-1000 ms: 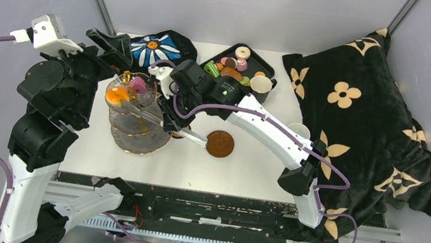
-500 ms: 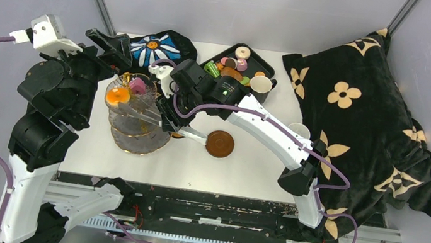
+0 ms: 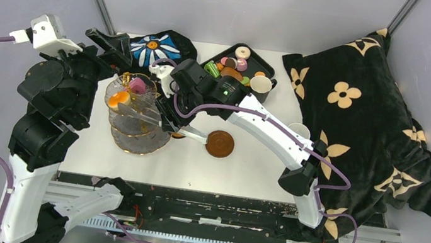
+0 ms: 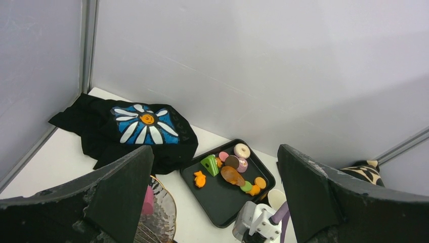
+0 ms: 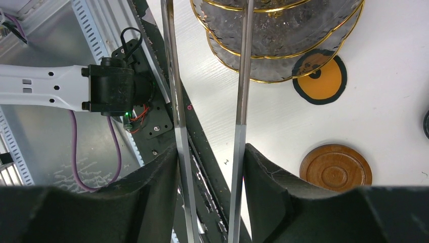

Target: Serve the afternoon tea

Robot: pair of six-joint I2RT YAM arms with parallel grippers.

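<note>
Orange pastry (image 3: 117, 99) lay freed on the glass stand's (image 3: 134, 142) top tier, eight o'clock; right gripper (image 5: 210, 152), clasping the tongs (image 5: 243, 76), had slackened; left gripper (image 4: 215, 192) gaped.

Soft, even overhead light leaves the white desk (image 3: 257, 172) bright and shadows faint, while the metal tongs (image 5: 244, 76) gleam and the near fingers (image 5: 126, 202) along the lower edge sit dark.

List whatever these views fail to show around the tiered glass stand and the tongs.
Right wrist view: the tips of the silver metal tongs run off the top edge; whether they pinch anything is unseen.
Top view: the lower tiers of the three-tier clear gold-trimmed glass stand lie under its top tier and the tongs.
Left wrist view: a finger of the left gripper covers most of the stand.
</note>
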